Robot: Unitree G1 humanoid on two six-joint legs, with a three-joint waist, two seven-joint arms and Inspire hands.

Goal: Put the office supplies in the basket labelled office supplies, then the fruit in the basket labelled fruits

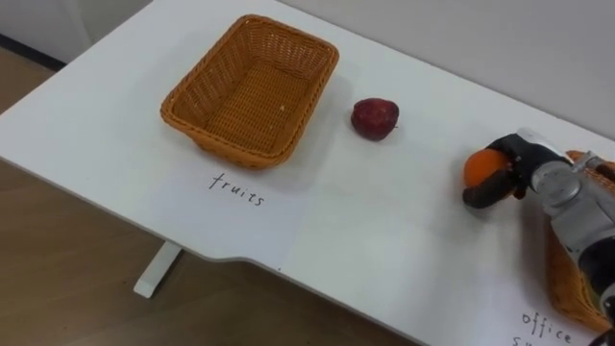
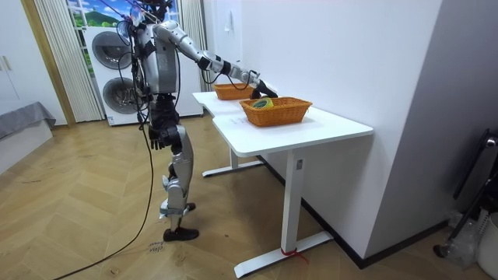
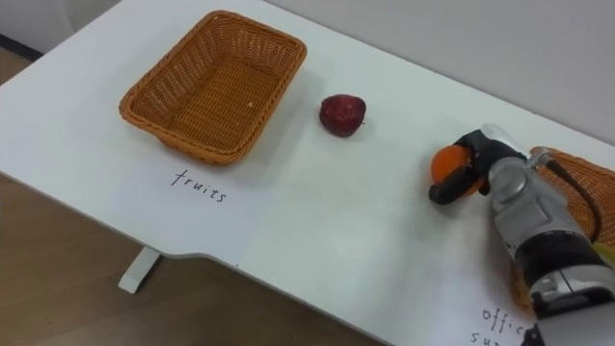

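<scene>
Right hand [image 1: 527, 175] at right of frame, fingers curled round orange [image 1: 479, 165]. Apple [image 1: 375, 117] at centre, open bench [image 1: 384, 240] all around. Fruit basket [image 1: 240, 106] upper left, long axis diagonal, near back edge. Second basket [image 3: 591, 173] at right edge. Left hand [image 2: 156, 140] by hip, fingers unreadable.

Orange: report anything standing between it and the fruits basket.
The red apple lies on the table almost on the straight line from the orange, held in the right hand, to the fruits basket. Nothing else intervenes.
</scene>
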